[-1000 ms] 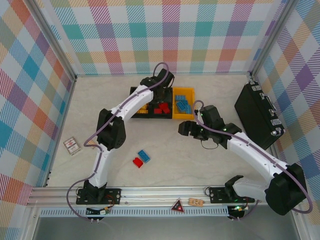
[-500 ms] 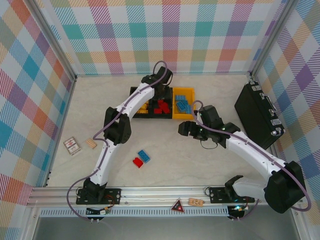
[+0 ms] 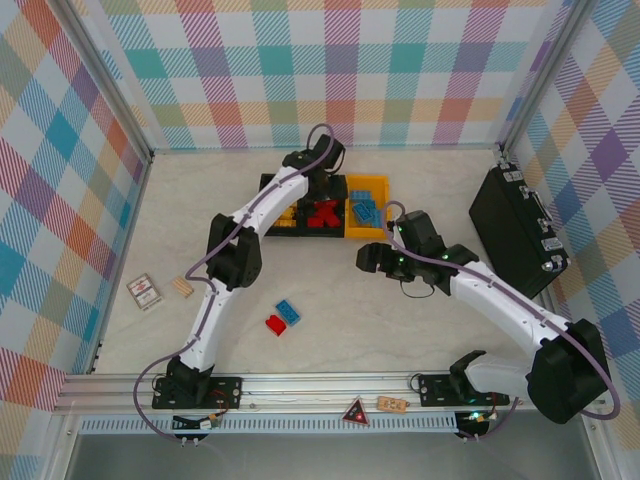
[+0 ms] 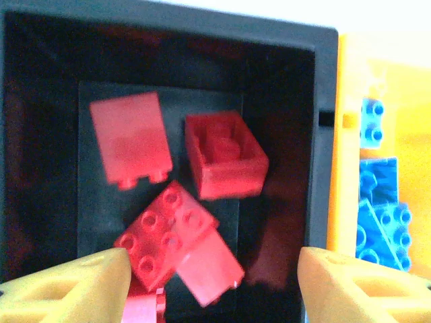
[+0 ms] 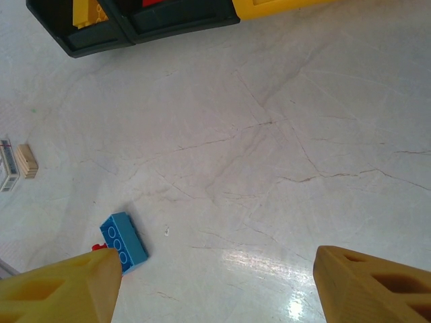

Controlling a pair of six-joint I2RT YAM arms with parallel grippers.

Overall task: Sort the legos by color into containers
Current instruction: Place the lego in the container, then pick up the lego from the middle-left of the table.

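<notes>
Three joined containers stand at the back: a left black bin (image 3: 283,215) with yellow legos, a middle black bin (image 3: 325,213) with red legos, and a yellow-orange bin (image 3: 366,208) with blue legos. My left gripper (image 3: 318,190) hangs open over the middle bin. In its wrist view, the left gripper (image 4: 215,289) has several red legos (image 4: 225,155) lying loose below it, and blue legos (image 4: 380,188) sit in the yellow-orange bin (image 4: 414,134). My right gripper (image 3: 372,258) is open and empty above bare table. A blue lego (image 3: 288,312) and a red lego (image 3: 275,324) lie loose on the table; the blue lego (image 5: 123,242) sits by the red one.
A large black hard case (image 3: 518,228) stands at the right wall. Small cards (image 3: 144,291) and a little wooden piece (image 3: 182,286) lie at the left. Plaid walls close the back and sides. A triangle marker (image 3: 355,411) sits on the front rail.
My left gripper has opened wider over the middle bin and the red legos there lie differently. The left arm's elbow shifted slightly right, uncovering the wooden piece. The right arm barely moved.
</notes>
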